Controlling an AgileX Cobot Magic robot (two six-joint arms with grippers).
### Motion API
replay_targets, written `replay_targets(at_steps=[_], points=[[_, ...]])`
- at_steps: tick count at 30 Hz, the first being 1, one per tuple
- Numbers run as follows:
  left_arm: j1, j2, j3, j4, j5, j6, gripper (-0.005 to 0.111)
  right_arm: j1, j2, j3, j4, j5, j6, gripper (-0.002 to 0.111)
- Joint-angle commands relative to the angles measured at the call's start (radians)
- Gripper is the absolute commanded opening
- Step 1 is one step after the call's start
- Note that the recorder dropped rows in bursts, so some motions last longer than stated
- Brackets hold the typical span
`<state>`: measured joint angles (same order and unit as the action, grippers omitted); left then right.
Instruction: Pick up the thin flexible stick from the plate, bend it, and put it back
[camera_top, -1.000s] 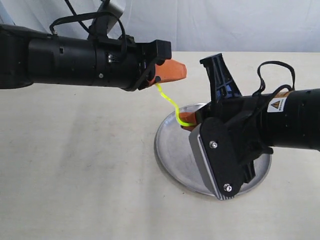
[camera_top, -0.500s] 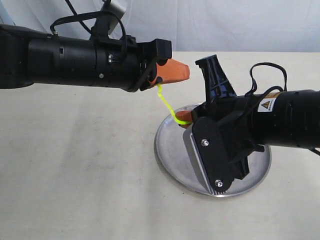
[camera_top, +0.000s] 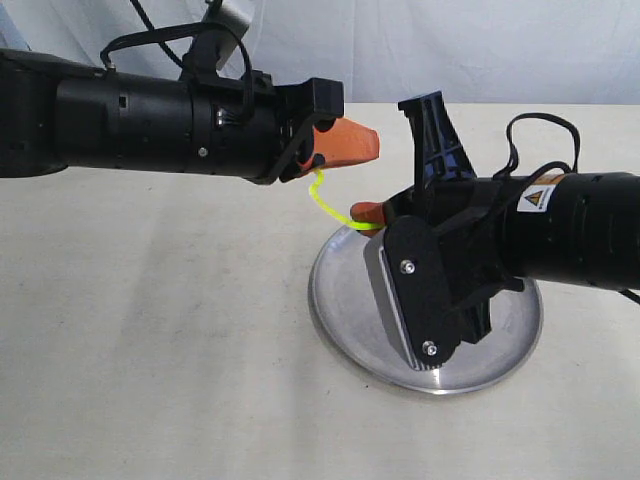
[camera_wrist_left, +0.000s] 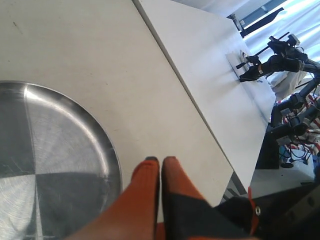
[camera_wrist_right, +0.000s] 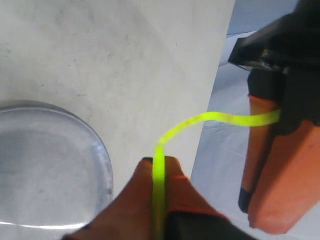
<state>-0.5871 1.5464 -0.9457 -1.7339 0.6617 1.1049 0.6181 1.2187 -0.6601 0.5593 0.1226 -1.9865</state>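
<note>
I see two black robot arms over one pale table (camera_top: 150, 350). On the table sits one round, shiny silver plate (camera_top: 340, 330). I count one thin flexible stick (camera_top: 330, 205), bright yellow-green. It is not on the plate. It hangs in the air between the two grippers, over the plate's rim on the side nearest the left arm.

The left gripper (camera_top: 362, 145) reaches in from the left of the exterior view, higher than the other. It has two orange fingers. In its wrist view they are pressed tightly together, and the stick does not show between them there. In the exterior view the stick's upper end runs up into these fingers, so I read them as clenched on it.

The right gripper (camera_top: 366, 212) comes in from the right, lower and high above the plate. Its wrist view shows two orange fingers (camera_wrist_right: 180, 185) clamped on the stick, with the strand running straight out between the tips. Beyond the tips the strand turns sharply sideways and arcs across to the left gripper.

The stick is bent into one curve, each end pinched by one gripper. The two grippers are near each other but not touching. Nothing lies on the plate's visible surface.
</note>
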Motion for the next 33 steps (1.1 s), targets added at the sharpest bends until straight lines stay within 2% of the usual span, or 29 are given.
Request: replay_targets(at_steps=[1,4,7,10,15,18,28,33], points=[[-0.014,0.001,-0.002,-0.01,0.078,0.028,0.0,0.001,0.0,-0.005,0.053,-0.054,0.001,-0.001],[0.009,0.001,-0.002,-0.01,0.063,0.059,0.0,0.001,0.0,-0.005,0.244,-0.052,0.006,-0.001],[0.042,0.001,-0.002,-0.01,0.025,0.059,0.0,0.001,0.0,-0.005,0.284,-0.049,0.011,-0.001],[0.065,0.001,-0.002,0.0,-0.008,0.059,0.0,0.0,0.0,-0.005,0.42,-0.049,0.065,-0.001],[0.071,0.001,-0.002,0.092,-0.038,0.061,0.0,0.0,0.0,-0.005,0.593,-0.051,0.106,-0.001],[0.075,0.001,-0.002,0.159,-0.122,-0.011,0.0,0.0,0.0,-0.004,0.69,-0.123,0.106,-0.001],[0.149,0.001,-0.002,0.162,-0.088,-0.015,0.0,0.0,0.002,-0.003,0.732,-0.181,0.106,-0.001],[0.157,0.001,-0.002,0.161,-0.045,-0.015,0.016,0.0,0.021,-0.003,0.735,-0.184,0.106,-0.001]])
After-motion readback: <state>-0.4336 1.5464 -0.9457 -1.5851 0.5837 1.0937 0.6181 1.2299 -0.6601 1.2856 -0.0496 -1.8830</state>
